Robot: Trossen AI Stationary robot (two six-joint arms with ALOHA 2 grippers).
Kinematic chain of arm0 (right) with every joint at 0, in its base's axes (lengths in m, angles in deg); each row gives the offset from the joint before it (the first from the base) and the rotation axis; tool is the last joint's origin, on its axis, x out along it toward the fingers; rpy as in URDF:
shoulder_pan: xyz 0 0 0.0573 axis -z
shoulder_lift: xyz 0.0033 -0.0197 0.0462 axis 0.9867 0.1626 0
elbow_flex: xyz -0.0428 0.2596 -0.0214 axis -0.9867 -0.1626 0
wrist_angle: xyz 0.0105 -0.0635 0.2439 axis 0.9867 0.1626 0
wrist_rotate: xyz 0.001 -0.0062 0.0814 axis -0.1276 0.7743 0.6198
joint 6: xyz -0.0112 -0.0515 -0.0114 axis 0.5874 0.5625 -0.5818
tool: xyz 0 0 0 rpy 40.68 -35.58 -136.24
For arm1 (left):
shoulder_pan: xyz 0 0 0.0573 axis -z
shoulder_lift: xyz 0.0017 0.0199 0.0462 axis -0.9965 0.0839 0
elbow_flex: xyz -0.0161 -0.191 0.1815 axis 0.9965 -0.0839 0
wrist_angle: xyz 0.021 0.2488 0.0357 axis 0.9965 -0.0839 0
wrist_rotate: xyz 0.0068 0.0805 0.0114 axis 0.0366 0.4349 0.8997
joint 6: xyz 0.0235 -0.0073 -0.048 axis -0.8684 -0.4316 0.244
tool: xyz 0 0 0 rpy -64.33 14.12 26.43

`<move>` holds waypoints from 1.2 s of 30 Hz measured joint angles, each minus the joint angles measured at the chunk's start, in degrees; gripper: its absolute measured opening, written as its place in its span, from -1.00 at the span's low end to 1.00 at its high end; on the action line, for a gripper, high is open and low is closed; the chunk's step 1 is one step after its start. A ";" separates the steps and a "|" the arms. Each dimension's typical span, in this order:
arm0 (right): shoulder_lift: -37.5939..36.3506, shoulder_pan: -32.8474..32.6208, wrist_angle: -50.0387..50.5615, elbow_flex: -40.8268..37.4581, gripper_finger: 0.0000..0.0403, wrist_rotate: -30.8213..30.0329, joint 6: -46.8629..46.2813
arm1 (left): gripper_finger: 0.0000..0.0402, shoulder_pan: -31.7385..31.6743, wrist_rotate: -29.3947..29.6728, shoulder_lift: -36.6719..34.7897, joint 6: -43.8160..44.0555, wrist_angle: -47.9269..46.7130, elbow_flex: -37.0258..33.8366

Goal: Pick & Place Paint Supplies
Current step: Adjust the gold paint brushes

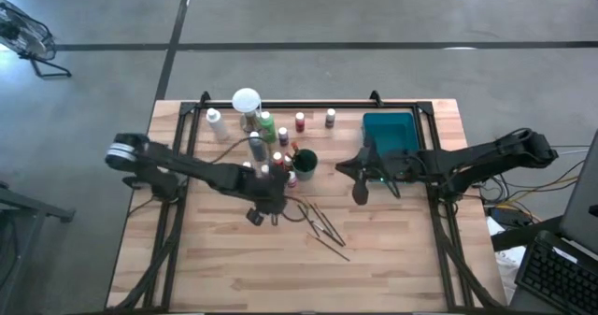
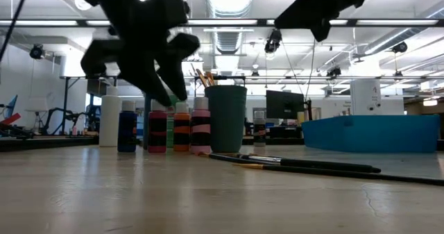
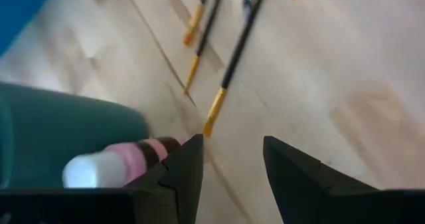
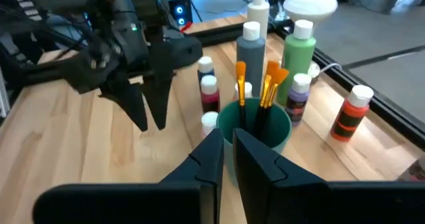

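Observation:
Several thin dark brushes lie flat on the wooden table, right of my left gripper. A green cup stands upright with orange-tipped brushes in it. White-capped paint bottles stand around the cup. My left gripper hovers open above the table beside the cup and a pink bottle, fingers pointing down. My right gripper hangs higher, right of the cup, shut and empty.
A rectangular teal tray sits at the far right of the table. A round white-topped object stands at the far edge behind the bottles. Bare wood lies along the near side.

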 joint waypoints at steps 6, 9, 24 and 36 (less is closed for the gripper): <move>1.89 0.00 0.07 -0.04 -0.78 -0.08 0.00 | -0.19 -0.05 0.88 7.24 -7.61 -1.63 4.79; 1.92 0.00 1.07 -0.04 -0.75 -0.06 -0.02 | -0.19 -0.15 3.11 9.42 -11.13 -1.58 6.40; 1.90 0.02 2.65 -0.04 -0.62 -0.06 0.04 | -0.19 0.08 6.11 13.30 -14.87 -1.57 7.26; 5.76 -3.33 2.90 -0.50 -0.60 5.07 -7.62 | -0.20 2.05 7.44 6.97 16.33 -1.48 7.17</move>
